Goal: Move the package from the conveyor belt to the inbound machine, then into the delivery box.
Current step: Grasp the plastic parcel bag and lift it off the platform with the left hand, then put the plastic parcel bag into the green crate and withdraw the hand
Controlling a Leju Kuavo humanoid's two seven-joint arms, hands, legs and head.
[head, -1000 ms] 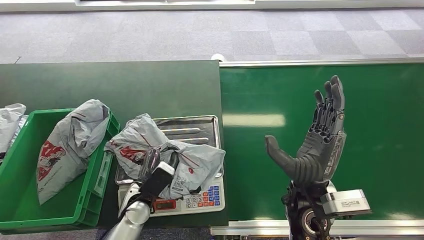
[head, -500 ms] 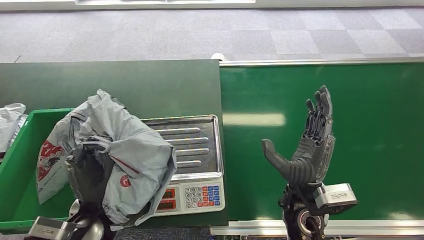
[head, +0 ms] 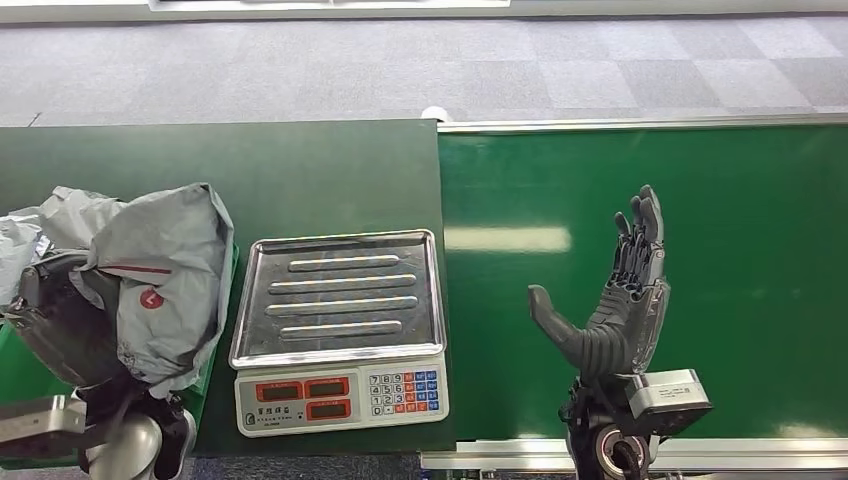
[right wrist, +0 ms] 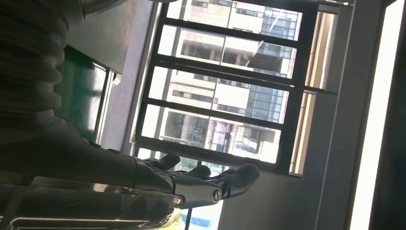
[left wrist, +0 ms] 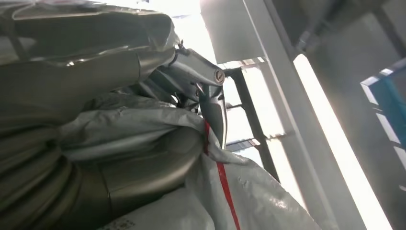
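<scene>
Grey poly mailer package (head: 165, 285), crumpled, with red print: gripped in my left hand (head: 62, 330) and held above the green delivery box (head: 213, 345) at the near left, draped over my fingers, which I judge suits a drop straight down. The box is mostly hidden beneath the load, so its free room cannot be read; another grey bag (head: 15, 240) lies at the far left edge. Weighing scale (head: 340, 385), just right of the box: its steel tray (head: 340, 295) is bare, so the inbound step looks done. Green conveyor belt (head: 740, 200), right of the scale. My right hand (head: 610, 310) hovers over it, fingers spread, holding nothing, well apart from the package.
</scene>
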